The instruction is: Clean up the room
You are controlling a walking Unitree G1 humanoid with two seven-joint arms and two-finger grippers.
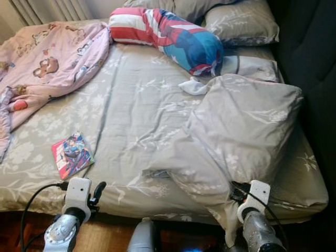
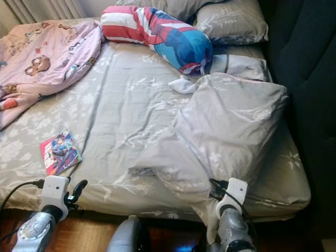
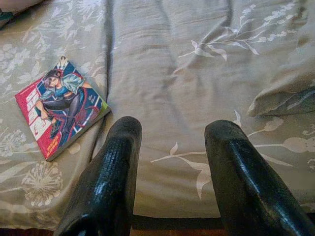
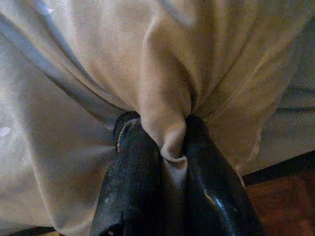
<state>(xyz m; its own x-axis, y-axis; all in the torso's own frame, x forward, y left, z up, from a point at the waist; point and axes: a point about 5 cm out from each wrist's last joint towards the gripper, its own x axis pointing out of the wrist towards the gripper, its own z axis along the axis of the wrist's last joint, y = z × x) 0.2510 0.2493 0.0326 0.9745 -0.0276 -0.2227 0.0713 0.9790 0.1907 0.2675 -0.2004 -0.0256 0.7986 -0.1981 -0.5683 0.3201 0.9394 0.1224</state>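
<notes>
**Robot grabs a grey blanket at the edge of the bed**

The right gripper pinches a bunch of cloth from the big grey blanket. Its two black fingers are squeezed tight on the fold. The blanket lies on the right side of the bed, and one corner hangs over the near edge where the gripper holds it.

The left gripper is spread apart and holds nothing. It hovers over the near edge of the bed, close to a comic book. The comic book lies flat on the grey flowery sheet.

Farther back lies a long red, white and blue pillow. A small white sock lies just beside it. A pink blanket is bunched up on the left side. Two grey pillows rest at the head of the bed.
</notes>
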